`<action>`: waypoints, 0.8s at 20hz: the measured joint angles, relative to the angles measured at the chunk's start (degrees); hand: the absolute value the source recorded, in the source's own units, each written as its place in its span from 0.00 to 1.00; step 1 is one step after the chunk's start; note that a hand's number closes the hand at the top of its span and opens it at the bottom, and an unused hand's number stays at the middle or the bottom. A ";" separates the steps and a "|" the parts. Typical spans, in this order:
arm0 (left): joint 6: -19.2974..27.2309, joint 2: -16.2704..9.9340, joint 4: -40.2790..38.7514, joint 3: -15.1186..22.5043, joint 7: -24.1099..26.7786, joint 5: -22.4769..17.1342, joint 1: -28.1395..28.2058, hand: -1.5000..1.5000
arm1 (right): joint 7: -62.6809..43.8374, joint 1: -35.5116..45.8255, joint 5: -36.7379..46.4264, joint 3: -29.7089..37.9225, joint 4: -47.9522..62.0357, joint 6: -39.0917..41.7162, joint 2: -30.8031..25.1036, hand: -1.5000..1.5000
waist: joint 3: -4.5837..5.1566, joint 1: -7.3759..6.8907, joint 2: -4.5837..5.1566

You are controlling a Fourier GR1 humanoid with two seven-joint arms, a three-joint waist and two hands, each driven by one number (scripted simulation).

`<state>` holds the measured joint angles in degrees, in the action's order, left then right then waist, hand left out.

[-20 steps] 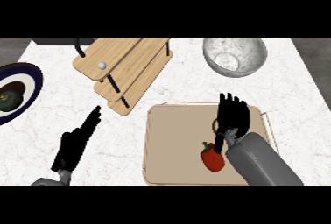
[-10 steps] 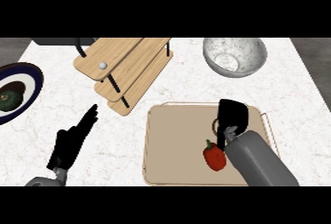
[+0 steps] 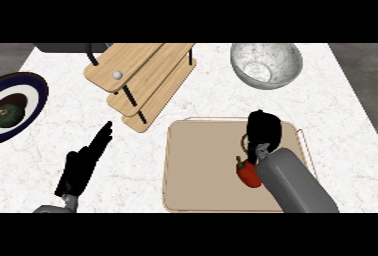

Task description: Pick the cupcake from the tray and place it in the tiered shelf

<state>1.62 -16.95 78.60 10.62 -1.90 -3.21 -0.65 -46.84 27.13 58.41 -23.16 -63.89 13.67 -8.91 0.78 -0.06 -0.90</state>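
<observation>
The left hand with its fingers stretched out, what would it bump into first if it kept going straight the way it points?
Probably the tiered shelf. The left hand points up and to the right across bare counter, toward the shelf's lowest board. Height is hard to judge, so it might pass over that board.

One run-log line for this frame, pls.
phase: grasp on tray | right hand: curled over cupcake spot, cupcake hidden | left hand: open, resting | pepper: on tray | shelf: no cupcake

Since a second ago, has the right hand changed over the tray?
Yes. The right hand, earlier spread open, has curled shut over the tray's far right part, staying beside the red pepper.
</observation>
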 measured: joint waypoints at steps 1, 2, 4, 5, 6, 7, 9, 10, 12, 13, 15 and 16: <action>-0.46 0.02 -0.12 -0.25 -0.10 -0.02 -0.05 0.50 | 0.38 -0.15 0.76 -0.01 0.02 -0.66 -0.02 1.00 | -0.03 -0.02 0.01; -0.44 0.45 -0.99 -0.34 0.33 0.41 -0.48 0.50 | 0.50 -0.23 1.68 -0.07 0.15 -1.48 0.10 1.00 | -0.04 0.00 0.01; -1.14 0.25 -0.01 -1.11 -0.26 0.21 -0.13 0.50 | -0.36 -0.96 3.20 -0.54 -1.93 -1.31 0.63 1.00 | -0.22 0.00 0.20; -1.29 0.34 -0.50 -1.26 0.33 0.30 -0.12 0.50 | 1.82 -0.61 2.98 -0.54 -1.85 -1.66 0.18 1.00 | -0.33 -0.07 0.35; -0.90 0.90 -0.22 -0.77 0.17 0.66 0.11 0.50 | 4.98 0.21 2.27 -0.66 -1.59 -1.49 -0.53 1.00 | -0.45 -0.29 0.51; -0.78 1.06 0.16 -0.80 -0.29 0.64 -0.49 0.50 | 9.02 1.01 1.16 -0.84 -1.59 -1.11 -1.48 1.00 | -0.55 -0.50 0.69; -0.98 1.21 -0.13 -0.58 0.04 0.79 -0.85 0.50 | 17.78 3.25 -1.25 -1.46 -1.73 0.25 -3.37 1.00 | -0.70 -1.30 1.15; -1.09 1.29 0.00 -0.40 -0.14 0.87 -1.38 0.50 | 22.33 4.36 -2.42 -1.96 -1.80 0.91 -4.15 1.00 | -0.79 -1.79 1.42; -1.15 1.50 -0.08 0.00 -0.02 1.14 -1.33 0.50 | 31.77 6.29 -5.06 -1.89 -1.77 1.86 -6.76 1.00 | -0.88 -2.18 1.65; -1.25 1.42 -0.12 -0.21 -0.20 1.03 -1.81 0.50 | 36.17 7.68 -6.50 -1.23 -1.62 2.39 -8.18 1.00 | -0.89 -2.14 1.68; -1.25 1.46 0.03 -0.11 -0.22 1.18 -1.48 0.50 | 44.12 10.16 -9.36 0.64 -0.48 2.94 -10.43 1.00 | -0.89 -2.12 1.62; -1.18 1.48 -0.02 -0.14 -0.12 1.28 -1.22 0.50 | 47.74 11.53 -10.56 1.86 0.33 3.14 -11.81 1.00 | -0.89 -2.03 1.57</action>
<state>0.44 -15.47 78.58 10.48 -2.02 -1.93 -1.88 0.90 38.66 47.85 -21.29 -63.56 16.81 -20.72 -0.10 -2.09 0.67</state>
